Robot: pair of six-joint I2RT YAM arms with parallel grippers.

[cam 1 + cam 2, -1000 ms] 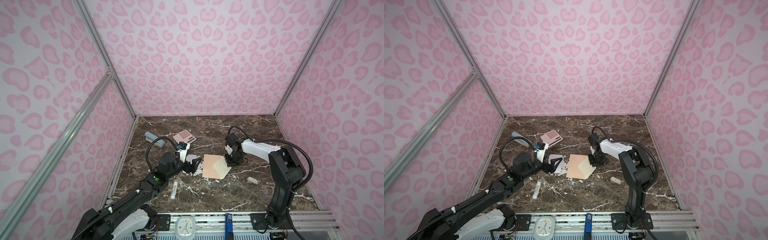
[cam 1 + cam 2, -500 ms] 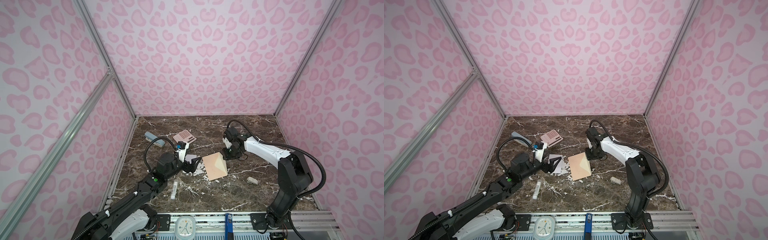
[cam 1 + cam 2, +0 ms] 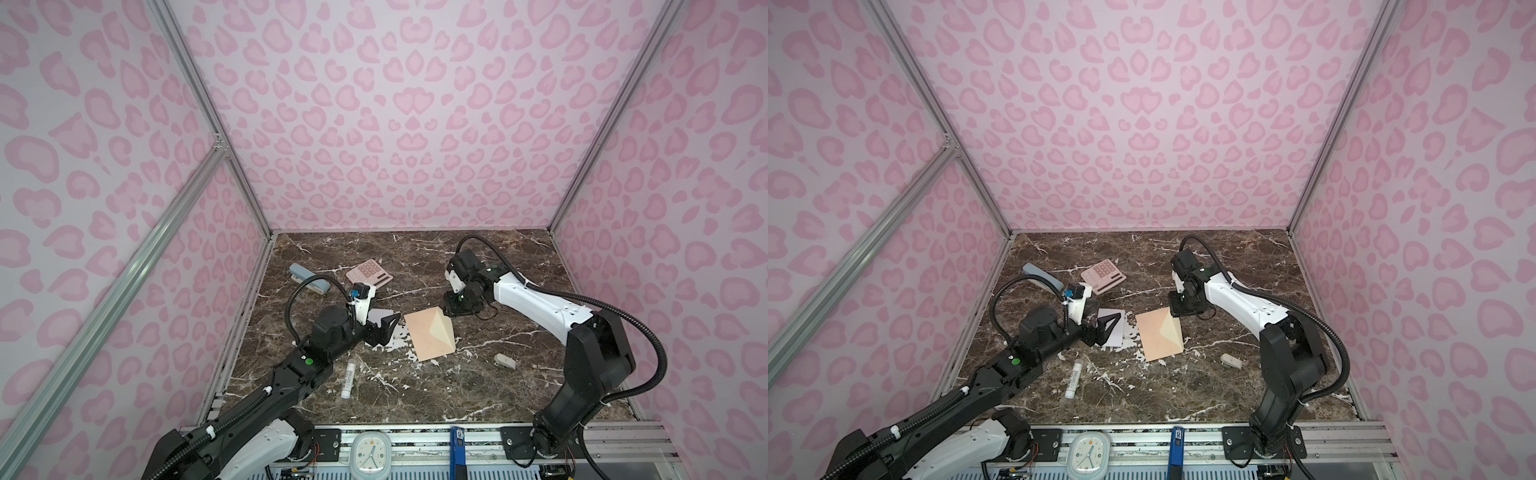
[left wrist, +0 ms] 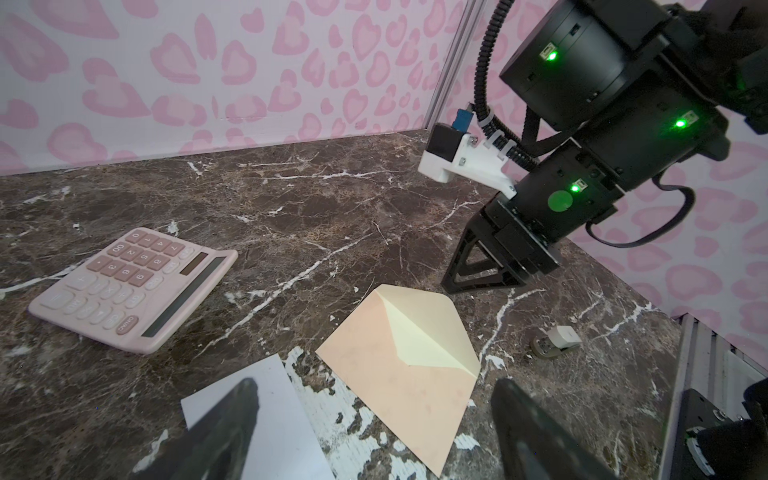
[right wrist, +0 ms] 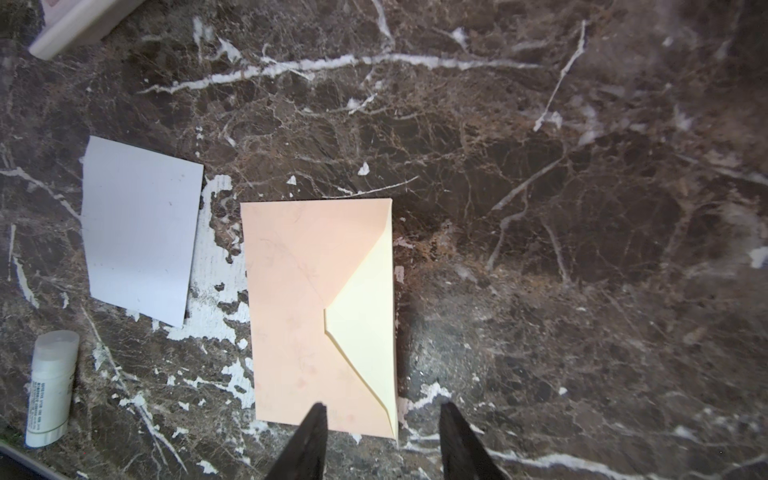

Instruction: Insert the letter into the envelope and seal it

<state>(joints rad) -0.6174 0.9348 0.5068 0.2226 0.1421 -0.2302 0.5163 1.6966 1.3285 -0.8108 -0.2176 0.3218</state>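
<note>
Peach envelope [image 5: 299,299] lies flat, one corner by the right tool [image 5: 382,405], jaws parted, empty; left tool [image 4: 376,386] wide.

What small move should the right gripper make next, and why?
Probably move the right gripper to the letter and pick it up: the flap already stands open on the envelope, the letter lies beside it, and the jaws stand open above that end.

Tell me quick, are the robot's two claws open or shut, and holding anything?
The left gripper is open and empty, above the letter.
The right gripper is open and empty, by a corner of the envelope.
</note>
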